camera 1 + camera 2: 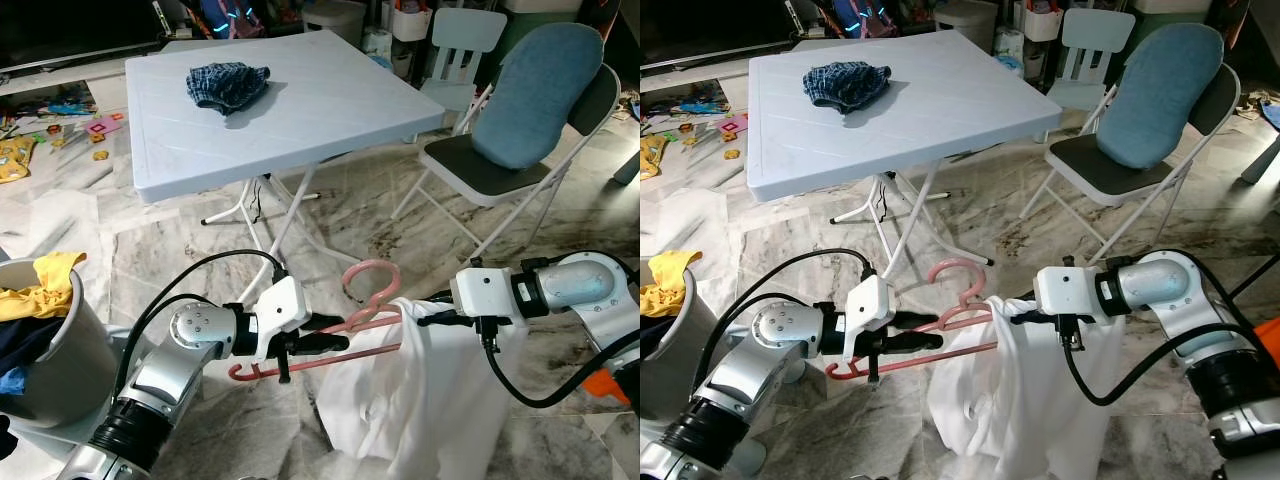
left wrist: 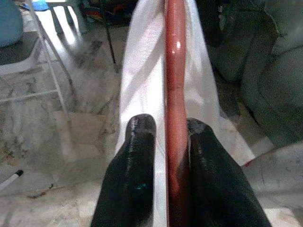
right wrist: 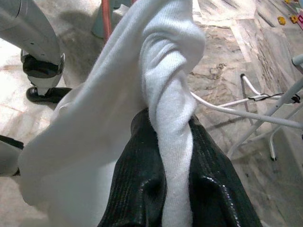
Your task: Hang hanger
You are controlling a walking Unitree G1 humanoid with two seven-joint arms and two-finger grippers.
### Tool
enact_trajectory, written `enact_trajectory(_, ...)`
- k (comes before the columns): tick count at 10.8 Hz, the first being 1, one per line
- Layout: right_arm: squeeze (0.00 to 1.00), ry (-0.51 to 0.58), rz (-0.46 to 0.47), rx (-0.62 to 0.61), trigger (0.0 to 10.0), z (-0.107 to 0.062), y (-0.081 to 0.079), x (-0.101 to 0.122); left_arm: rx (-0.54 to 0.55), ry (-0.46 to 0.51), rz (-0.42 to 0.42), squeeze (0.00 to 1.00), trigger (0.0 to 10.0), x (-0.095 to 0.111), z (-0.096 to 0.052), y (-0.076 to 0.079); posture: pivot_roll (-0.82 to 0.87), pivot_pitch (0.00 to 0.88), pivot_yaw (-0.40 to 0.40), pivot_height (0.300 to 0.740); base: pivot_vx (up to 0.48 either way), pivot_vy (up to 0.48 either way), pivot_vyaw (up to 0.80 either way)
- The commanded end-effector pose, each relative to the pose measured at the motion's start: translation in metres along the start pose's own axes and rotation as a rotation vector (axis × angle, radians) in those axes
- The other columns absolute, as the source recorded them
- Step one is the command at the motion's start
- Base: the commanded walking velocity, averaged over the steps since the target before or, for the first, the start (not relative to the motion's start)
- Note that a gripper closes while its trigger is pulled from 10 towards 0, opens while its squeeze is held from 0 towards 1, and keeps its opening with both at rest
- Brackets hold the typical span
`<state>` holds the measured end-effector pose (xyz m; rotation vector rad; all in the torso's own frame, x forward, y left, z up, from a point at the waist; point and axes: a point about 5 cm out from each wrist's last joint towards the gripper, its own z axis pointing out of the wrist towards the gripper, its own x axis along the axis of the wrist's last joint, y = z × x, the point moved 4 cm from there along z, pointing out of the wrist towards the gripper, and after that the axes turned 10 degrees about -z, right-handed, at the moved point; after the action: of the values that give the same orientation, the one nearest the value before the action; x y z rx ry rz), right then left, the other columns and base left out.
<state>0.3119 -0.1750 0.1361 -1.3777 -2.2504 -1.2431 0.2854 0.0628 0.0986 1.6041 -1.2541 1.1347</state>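
A pink plastic hanger (image 1: 345, 325) floats above the marble floor in front of me, hook up. My left gripper (image 1: 335, 345) is open around its left arm; the left wrist view shows the pink bar (image 2: 175, 94) between both black fingers (image 2: 135, 165). A white garment (image 1: 420, 400) drapes from the hanger's right side down toward the floor. My right gripper (image 1: 425, 318) is shut on a bunched fold of that white cloth (image 3: 170, 118) at its top edge, close to the hanger's neck.
A pale blue folding table (image 1: 300, 110) with a checked blue cloth (image 1: 228, 84) stands ahead. A folding chair (image 1: 530, 150) with a blue cushion is at right. A laundry bin (image 1: 40, 340) with clothes sits at left. Toys litter the far left floor.
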Motion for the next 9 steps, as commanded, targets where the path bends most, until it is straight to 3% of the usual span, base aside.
enact_trajectory(1,0.0,0.028,-0.054,-0.084,10.0,-0.0076,0.0197,0.0104,-0.007,-0.042,-0.003,0.0,0.0,-0.0053,0.0001,-0.0008,-0.2,0.0,0.006,0.74,0.0,0.0,0.0)
enact_trajectory(9,0.0,0.013,-0.064,-0.127,10.0,-0.0044,0.0275,0.009,-0.002,-0.063,-0.04,0.0,0.0,-0.0131,-0.0009,-0.0024,-0.2,0.0,0.001,0.74,0.0,0.0,0.0)
